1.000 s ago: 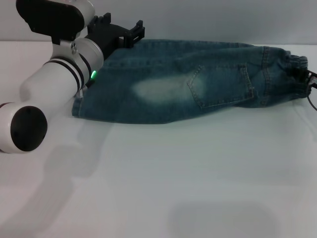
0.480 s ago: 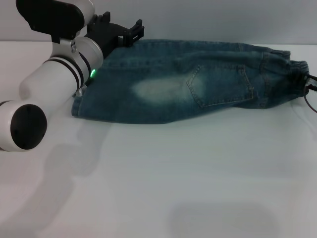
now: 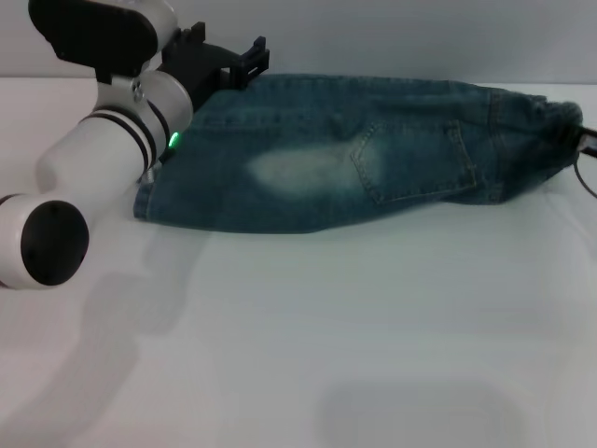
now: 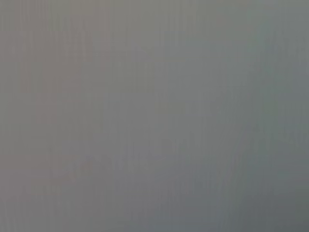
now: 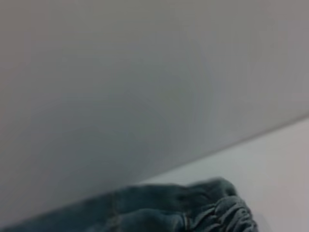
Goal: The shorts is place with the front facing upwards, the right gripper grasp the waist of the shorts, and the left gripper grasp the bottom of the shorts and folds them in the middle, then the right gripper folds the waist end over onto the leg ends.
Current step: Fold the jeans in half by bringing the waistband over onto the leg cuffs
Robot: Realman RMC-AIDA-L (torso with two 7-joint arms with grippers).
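On the white surface (image 3: 326, 327) the shorts (image 3: 354, 159) lie folded lengthwise, leg hems by the left hand (image 3: 244, 63), which is open and empty, waist (image 3: 560, 117) lifted at the far right edge.

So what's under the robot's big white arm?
The left arm covers the leg ends of the shorts; one hem corner peeks out. The rest is hidden.

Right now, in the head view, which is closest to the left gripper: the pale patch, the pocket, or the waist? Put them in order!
From the left gripper:
1. Pale patch, mid-shorts, nearest.
2. Pocket, further right.
3. Waist, far right end, farthest.
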